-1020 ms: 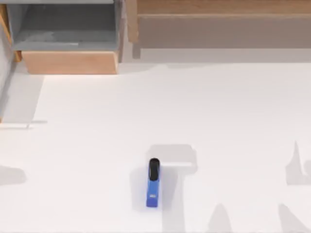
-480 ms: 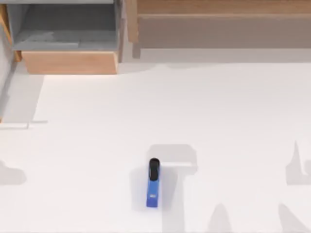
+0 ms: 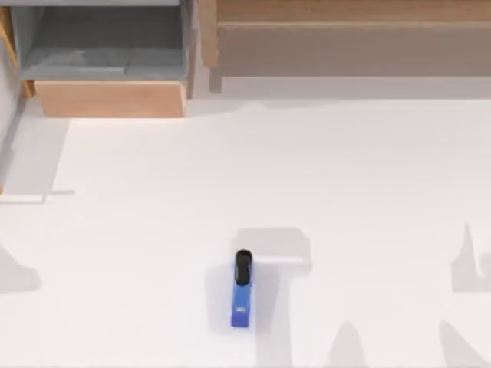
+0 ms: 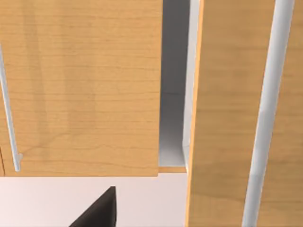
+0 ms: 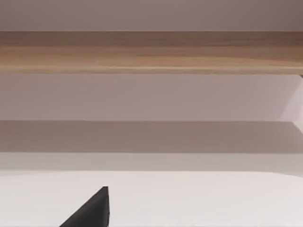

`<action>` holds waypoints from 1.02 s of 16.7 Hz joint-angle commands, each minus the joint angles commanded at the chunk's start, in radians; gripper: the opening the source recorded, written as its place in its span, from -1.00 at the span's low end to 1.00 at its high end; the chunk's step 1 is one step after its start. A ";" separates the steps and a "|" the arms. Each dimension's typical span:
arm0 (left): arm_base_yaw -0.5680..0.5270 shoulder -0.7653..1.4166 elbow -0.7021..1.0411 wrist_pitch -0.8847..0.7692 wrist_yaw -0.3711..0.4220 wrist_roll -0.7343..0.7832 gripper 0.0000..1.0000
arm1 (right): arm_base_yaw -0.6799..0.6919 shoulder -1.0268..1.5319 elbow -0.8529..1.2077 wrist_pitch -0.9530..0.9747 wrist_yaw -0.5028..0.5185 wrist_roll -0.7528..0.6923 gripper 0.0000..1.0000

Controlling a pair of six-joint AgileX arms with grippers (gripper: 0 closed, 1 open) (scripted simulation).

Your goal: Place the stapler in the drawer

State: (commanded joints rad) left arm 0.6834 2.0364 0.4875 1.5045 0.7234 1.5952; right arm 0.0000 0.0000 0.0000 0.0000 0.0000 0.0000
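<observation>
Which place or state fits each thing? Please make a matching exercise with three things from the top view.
Things:
1. stapler
2. drawer
3. cabinet

Places or states:
a. at the table's far left corner, pulled open
b. along the far edge, middle to right
c. lying on the table near the front edge, black end toward the back

Pairs: 1-c, 2-a, 3-b

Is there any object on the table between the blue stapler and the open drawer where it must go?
No. The white table is bare between the small blue stapler with a black end and the grey-walled, tan-fronted drawer, which stands open.
</observation>
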 joint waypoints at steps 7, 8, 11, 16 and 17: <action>0.043 -0.019 -0.053 0.032 0.044 0.003 1.00 | 0.000 0.000 0.000 0.000 0.000 0.000 1.00; 0.048 -0.022 -0.060 0.036 0.049 0.003 1.00 | 0.000 0.000 0.000 0.000 0.000 0.000 1.00; 0.044 -0.017 -0.057 0.034 0.048 0.003 1.00 | 0.000 0.000 0.000 0.000 0.000 0.000 1.00; -0.022 -0.093 -0.092 -0.041 0.048 -0.088 1.00 | 0.000 0.000 0.000 0.000 0.000 0.000 1.00; -0.056 -0.126 -0.104 -0.080 0.046 -0.134 1.00 | 0.000 0.000 0.000 0.000 0.000 0.000 1.00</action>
State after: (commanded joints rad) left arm 0.6274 1.9103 0.3835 1.4242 0.7695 1.4611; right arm 0.0000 0.0000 0.0000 0.0000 0.0000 0.0000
